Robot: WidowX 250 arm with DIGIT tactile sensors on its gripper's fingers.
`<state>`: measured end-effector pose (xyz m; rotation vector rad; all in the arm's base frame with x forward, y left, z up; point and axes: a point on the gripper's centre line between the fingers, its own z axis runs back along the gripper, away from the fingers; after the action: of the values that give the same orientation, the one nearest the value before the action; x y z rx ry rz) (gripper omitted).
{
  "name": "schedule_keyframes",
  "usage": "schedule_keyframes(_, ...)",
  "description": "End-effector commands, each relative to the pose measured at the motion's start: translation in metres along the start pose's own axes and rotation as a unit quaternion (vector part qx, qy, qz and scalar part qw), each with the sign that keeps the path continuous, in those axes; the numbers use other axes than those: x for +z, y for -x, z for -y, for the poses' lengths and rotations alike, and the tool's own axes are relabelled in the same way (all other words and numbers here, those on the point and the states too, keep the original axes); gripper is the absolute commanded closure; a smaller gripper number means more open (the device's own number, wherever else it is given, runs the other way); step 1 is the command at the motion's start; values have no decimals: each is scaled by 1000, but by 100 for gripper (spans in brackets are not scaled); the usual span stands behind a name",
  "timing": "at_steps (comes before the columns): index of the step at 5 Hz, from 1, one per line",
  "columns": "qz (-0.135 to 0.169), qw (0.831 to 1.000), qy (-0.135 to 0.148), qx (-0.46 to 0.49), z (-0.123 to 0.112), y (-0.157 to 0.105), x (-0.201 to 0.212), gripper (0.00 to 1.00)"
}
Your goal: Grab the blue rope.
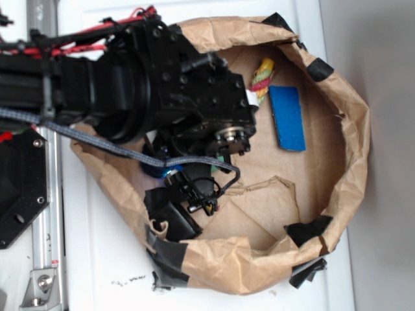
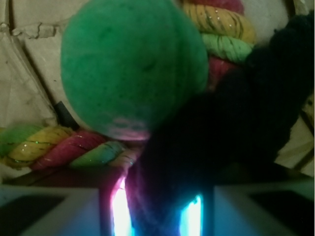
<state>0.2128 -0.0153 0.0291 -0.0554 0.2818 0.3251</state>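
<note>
The 2 fingers [image 2: 49, 209] showed in the wrist view as pale blocks at the bottom corners, parted, with a glowing pink and cyan gap between them, and the near end of the blue rope [image 2: 236, 132] ran down into that gap. Whether the pads had pressed onto the rope could not be told, since the strand filled most of the gap but the contact was lost in dark blur. The gripper [image 2: 157, 216] stood with its jaws partly open around that end.

The rope's long axis ran from between the fingers up and to the right, away from the gripper, so its bulk lay ahead and off to the right side. The green ball [image 2: 133, 66] sat just left of it, touching or nearly so, and the striped rope [image 2: 64, 147] lay beneath both, curving round behind.

In the exterior view the arm [image 1: 155, 78] hid the rope, reaching over the left part of the paper-lined basket [image 1: 353, 116], while the blue block [image 1: 287, 118] lay well apart toward the right wall.

As a judgement, closing squarely across the strand looked to be what remained.
</note>
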Motion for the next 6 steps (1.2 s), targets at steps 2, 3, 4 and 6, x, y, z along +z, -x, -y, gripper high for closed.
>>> schedule_keyframes(2, 194, 978, 42, -60, -23, 9, 125, 100)
schedule_keyframes(3, 221, 972, 47, -66, -4, 12, 172, 100)
schedule_keyframes(4, 225, 971, 6, -77, 13, 2, 155, 100)
schedule_keyframes(6, 207, 973, -6, -103, 31, -4, 142, 100)
